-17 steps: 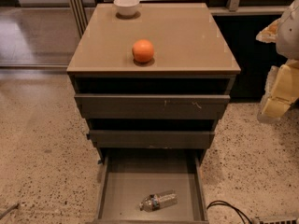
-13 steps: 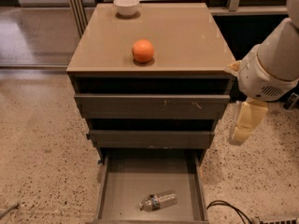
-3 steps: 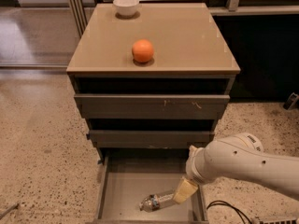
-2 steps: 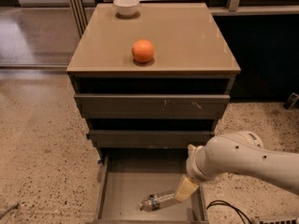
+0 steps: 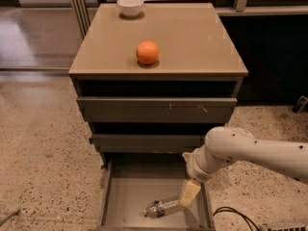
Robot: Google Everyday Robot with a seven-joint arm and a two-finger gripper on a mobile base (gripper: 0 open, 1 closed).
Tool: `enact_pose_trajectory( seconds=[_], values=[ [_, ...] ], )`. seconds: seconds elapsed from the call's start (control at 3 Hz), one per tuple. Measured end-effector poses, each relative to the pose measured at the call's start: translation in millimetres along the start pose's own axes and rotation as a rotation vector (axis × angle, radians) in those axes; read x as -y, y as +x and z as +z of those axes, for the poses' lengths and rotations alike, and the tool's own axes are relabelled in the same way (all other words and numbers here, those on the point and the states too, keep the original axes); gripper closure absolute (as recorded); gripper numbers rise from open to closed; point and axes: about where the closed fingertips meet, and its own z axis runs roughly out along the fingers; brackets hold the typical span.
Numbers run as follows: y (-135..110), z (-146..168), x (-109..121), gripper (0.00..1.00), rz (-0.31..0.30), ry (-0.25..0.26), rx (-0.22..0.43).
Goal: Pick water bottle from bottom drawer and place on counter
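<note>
Reading from the largest item down, which step is in hand? (Operator)

Step in hand: the reach for the grasp. The pick is not yet done.
1. The counter (image 5: 192, 37) carries no bottle.
2. The bottom drawer (image 5: 126, 196) is open below the two shallower drawers (image 5: 154, 109), with its grey floor exposed.
3. The arm (image 5: 250, 150) extends from the right edge of the view and bends down into the open drawer.
4. The gripper (image 5: 189, 193) sits at the drawer's right side, its cream tip hovering above the right end of the water bottle (image 5: 161, 208). Whether the gripper is spread or pressed together cannot be told from this view.
5. The water bottle lies on its side on the drawer floor, near the front edge. (Technician)

What does the next move call for? (Operator)

Judgement only:
1. Secure the bottle across its body before any lift. It is round and lies loose, so contact at one end could roll it or push it toward the left wall.
2. Once it is held, raise it clear of the drawer's thin side walls and pass in front of the two drawer fronts above.
3. Set it down on bare counter, apart from the orange (image 5: 147, 52) near the middle and the bowl (image 5: 130, 6) at the back edge. (Technician)
</note>
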Motion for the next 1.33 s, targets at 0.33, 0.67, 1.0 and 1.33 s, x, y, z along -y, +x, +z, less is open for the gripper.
enact_pose_trajectory(
  seconds=[0.33,0.67,1.0,1.33],
  values=[
    [0.0,0.0,0.0,0.00,0.000,0.000,0.000],
    [10.8,22.8,0.2,0.00,0.015,-0.033,0.017],
    [40.8,90.9,-2.5,0.00,0.076,-0.091,0.069],
    [40.9,91.0,-2.5,0.00,0.076,-0.091,0.069]
  ],
)
